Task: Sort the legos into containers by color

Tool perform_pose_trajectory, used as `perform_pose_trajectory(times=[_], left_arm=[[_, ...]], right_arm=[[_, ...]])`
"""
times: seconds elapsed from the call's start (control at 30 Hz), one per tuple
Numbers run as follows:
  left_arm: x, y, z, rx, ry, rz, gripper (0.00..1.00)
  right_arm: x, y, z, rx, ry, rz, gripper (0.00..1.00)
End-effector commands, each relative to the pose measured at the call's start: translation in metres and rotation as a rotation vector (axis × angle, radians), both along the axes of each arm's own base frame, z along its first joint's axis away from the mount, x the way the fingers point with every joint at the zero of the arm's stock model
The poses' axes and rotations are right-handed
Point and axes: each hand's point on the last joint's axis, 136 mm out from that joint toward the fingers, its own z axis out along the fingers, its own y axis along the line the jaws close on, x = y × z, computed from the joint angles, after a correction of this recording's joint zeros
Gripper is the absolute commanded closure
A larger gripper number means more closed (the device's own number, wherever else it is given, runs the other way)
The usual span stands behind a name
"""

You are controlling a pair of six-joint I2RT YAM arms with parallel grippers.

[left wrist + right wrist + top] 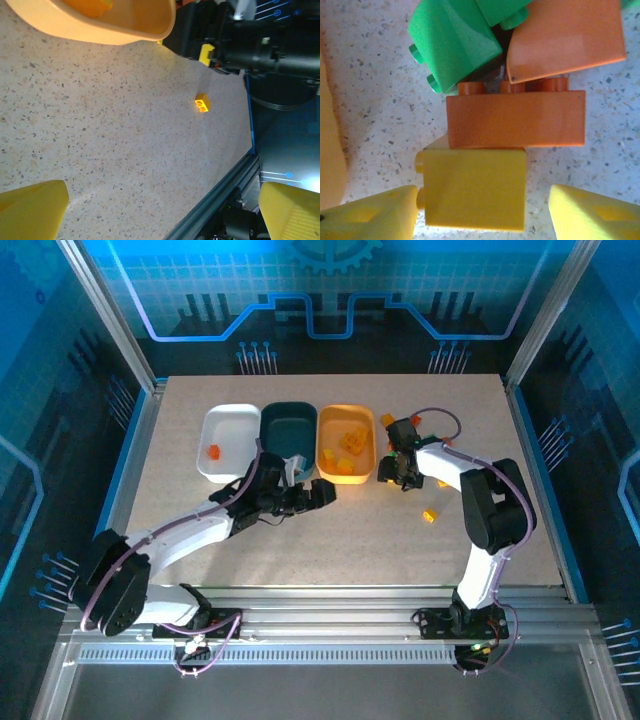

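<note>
One yellow lego (475, 175) between open right end effector (482, 210) jaws

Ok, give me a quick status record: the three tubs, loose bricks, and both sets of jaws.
white tub: one red-orange brick inside
teal tub: near end covered by left arm
orange tub: several yellow-orange bricks inside
pile on table: green brick, orange brick and yellow brick, touching
lone yellow brick: on table, apart from pile
left jaws: open, nothing between them
right jaws: open, straddling the pile's yellow brick, gap on one side
</note>
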Motion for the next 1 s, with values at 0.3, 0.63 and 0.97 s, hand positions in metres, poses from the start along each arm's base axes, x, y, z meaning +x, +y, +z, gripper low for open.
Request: perform_pose_trajectory(times=[0.3, 0.63, 0.97], left_arm=[[0.012, 0.034, 0.007, 0.098, -0.044, 0.085, 0.01], [0.048, 0.142, -0.009, -0.027, 0.132, 0.483, 0.01], [0.034, 0.118, -0.008, -0.099, 0.109, 0.36, 0.01]], right_arm=[[-0.016, -0.013, 0.047, -0.026, -0.125, -0.012, 0.62], [0.033, 0.093, 0.09, 0.026, -0.208, 0.256, 0.59], [0.048, 0.108, 0.116, -0.015, -0.239, 0.282, 0.31]])
